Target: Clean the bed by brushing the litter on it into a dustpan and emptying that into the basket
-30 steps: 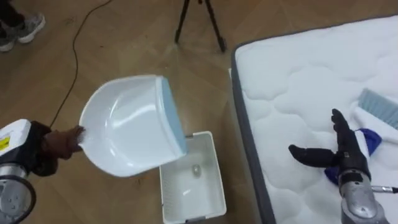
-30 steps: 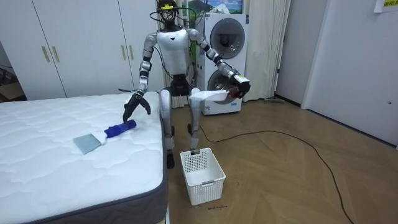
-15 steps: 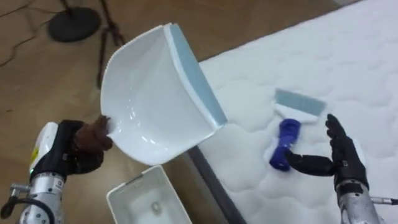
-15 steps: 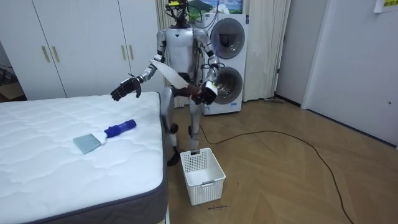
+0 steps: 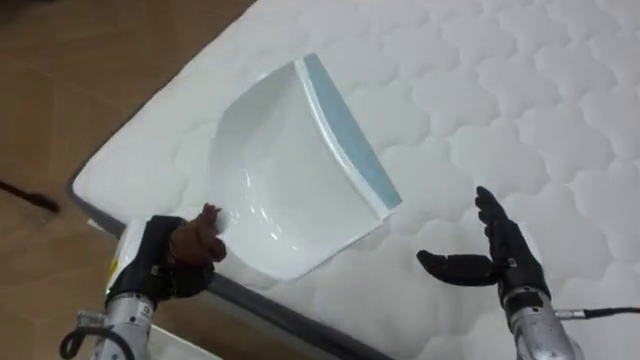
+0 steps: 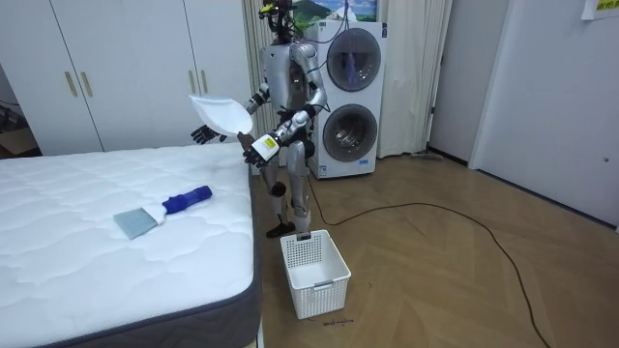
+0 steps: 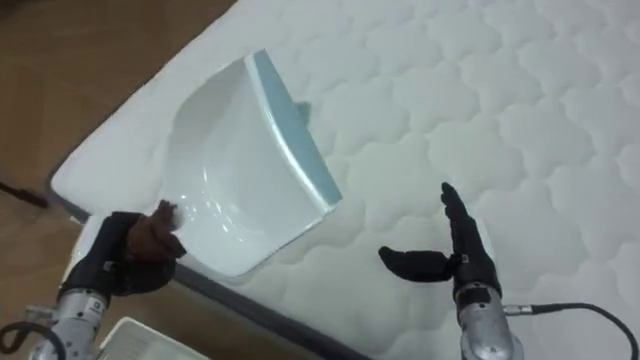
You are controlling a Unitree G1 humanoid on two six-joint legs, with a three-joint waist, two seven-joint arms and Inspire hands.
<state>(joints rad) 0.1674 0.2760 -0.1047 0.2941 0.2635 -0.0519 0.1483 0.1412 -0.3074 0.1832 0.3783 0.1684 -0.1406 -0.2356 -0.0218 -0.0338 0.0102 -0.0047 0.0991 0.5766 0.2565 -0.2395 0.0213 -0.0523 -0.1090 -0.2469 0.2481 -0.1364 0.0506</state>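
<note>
Left eye view: left hand (image 5: 178,262) is closed round the handle of the white dustpan (image 5: 300,175), fingers curled tight. The pan is held over the near corner of the bed (image 5: 520,90), its hollow facing up and its blue-grey lip pointing out over the quilted mattress. The pan does not touch the mattress. Right hand (image 5: 497,256) is over the mattress to the right of the pan and well apart from it, fingers straight, thumb spread sideways, holding nothing. Wooden floor (image 5: 60,90) shows beyond the bed's dark edge.

Right eye view: same arrangement. A corner of a white basket (image 7: 132,338) shows at the bottom edge beside the left forearm.

Room view: the robot stands upright at the bed's corner, in front of two stacked washing machines (image 6: 353,87). The dustpan is raised at chest height over the bed's edge. A blue-handled brush (image 6: 160,211) lies flat on the mattress, well apart from both hands. The basket stands on the floor just beside the bed. White wardrobe doors (image 6: 97,68) are behind the bed.
</note>
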